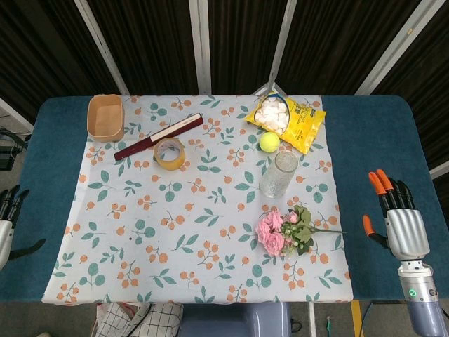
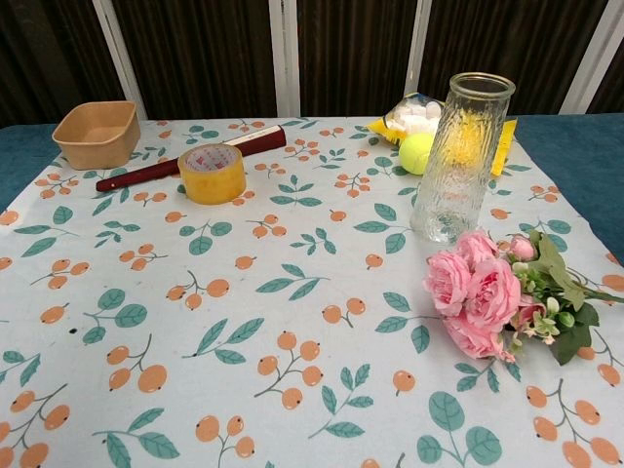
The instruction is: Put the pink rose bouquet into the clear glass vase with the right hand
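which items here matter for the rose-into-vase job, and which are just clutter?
Job:
pink rose bouquet
clear glass vase
right hand

Lying about:
tape roll
tan bowl
dark red stick
tennis ball
yellow snack bag
left hand

On your tablecloth (image 1: 196,232) the vase (image 1: 278,174) stands upright right of centre, with the rose bouquet (image 1: 284,230) lying on its side just in front of it, blooms toward the left and stems pointing right. Behind the vase sits the ball (image 1: 269,142), touching the snack bag (image 1: 286,121) at the far edge. Off to your left, the tape roll (image 1: 170,153) lies just in front of the folded fan (image 1: 158,136), and the bowl (image 1: 106,116) sits at the far left corner.
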{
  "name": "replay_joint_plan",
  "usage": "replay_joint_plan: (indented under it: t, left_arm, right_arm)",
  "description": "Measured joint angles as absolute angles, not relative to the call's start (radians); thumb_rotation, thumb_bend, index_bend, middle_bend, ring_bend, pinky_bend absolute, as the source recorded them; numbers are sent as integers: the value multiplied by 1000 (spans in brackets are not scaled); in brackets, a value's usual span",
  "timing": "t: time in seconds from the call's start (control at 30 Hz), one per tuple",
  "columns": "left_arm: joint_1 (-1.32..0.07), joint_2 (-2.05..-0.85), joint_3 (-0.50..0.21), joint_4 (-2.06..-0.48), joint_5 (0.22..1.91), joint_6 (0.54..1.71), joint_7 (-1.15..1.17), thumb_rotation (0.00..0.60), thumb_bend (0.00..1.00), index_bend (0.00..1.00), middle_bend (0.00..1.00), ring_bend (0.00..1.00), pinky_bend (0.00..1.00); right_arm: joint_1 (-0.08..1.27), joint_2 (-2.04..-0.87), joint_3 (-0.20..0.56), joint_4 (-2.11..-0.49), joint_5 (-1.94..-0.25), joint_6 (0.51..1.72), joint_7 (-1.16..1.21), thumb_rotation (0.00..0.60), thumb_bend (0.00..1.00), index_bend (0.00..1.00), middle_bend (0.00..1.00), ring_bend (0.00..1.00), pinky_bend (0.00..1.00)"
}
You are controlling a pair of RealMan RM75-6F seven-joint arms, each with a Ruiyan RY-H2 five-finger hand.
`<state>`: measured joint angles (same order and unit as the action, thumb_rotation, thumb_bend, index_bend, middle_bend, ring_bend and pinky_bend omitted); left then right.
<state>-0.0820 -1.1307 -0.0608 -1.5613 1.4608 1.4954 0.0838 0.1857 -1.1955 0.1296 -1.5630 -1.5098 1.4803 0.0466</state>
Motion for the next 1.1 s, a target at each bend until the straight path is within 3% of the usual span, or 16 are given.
replay_joint_plan:
  t: [0.27, 0.67, 0.87, 1.1]
  left_arm:
    - [-87, -1124, -63, -1566, 1453, 1480, 73, 600, 0, 0, 0, 0, 0]
    - [-91, -1114, -59, -1566, 1461, 1474, 48, 600, 0, 0, 0, 0, 0]
    - [-92, -1112, -57, -1569, 1463, 1470, 43, 600, 0, 0, 0, 0, 0]
    - [-93, -1109, -55, -1574, 1464, 1467, 42, 600, 0, 0, 0, 0, 0]
  right_arm:
    - [190, -1193, 126, -1572, -1508, 1465, 40, 600, 484, 0, 0, 0, 0]
    - [186, -1181, 114, -1598, -1529, 1473, 27, 600, 215, 0, 0, 0, 0]
    - [194, -1156, 88, -1634, -1558, 1441, 58, 600, 207, 0, 0, 0, 0]
    - [239, -1115, 23, -1682, -1618, 1299, 45, 600, 204, 0, 0, 0, 0]
